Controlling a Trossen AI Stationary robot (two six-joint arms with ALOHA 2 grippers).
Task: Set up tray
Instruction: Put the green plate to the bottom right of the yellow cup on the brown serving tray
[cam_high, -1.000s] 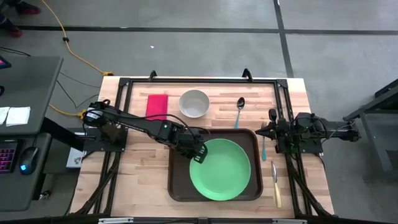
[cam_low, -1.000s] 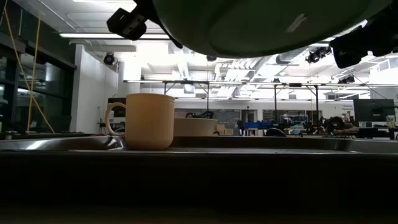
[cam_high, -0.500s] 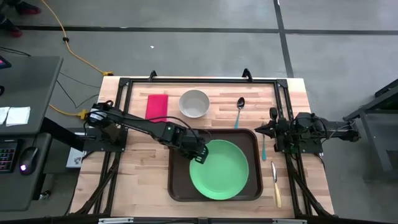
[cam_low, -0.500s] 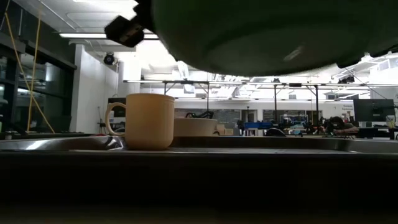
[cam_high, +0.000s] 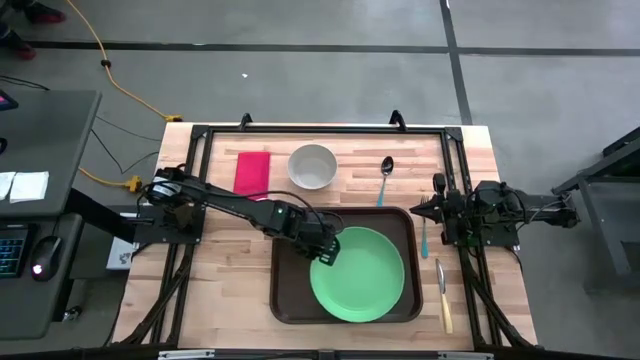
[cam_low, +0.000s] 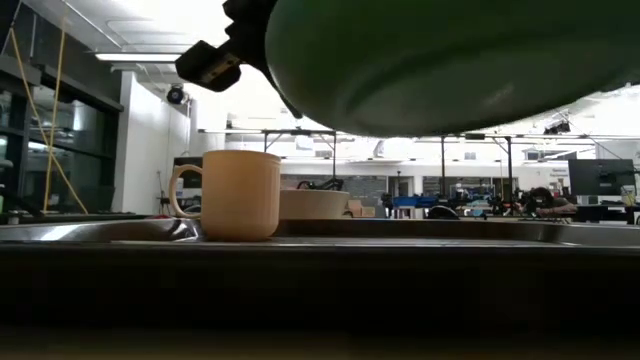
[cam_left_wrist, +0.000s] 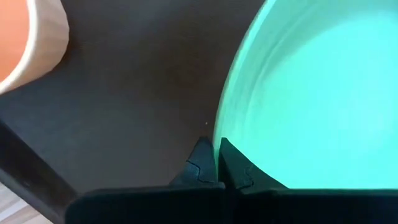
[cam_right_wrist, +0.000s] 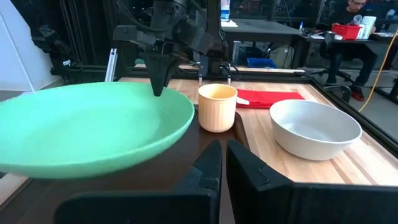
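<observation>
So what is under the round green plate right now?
The large dark brown plastic tray lies beneath the round green plate, which the left gripper holds lifted by its rim. The tray floor under the plate is mostly hidden.

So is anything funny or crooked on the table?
Yes: the green plate isn't lying flat. The left gripper pinches its rim and holds it tilted in the air above the tray. The cup and bowl stand upright.

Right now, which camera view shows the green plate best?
The high view: the whole green plate shows over the tray, gripped by the left gripper. Low view shows its underside, left wrist its rim, right wrist its tilt.
</observation>
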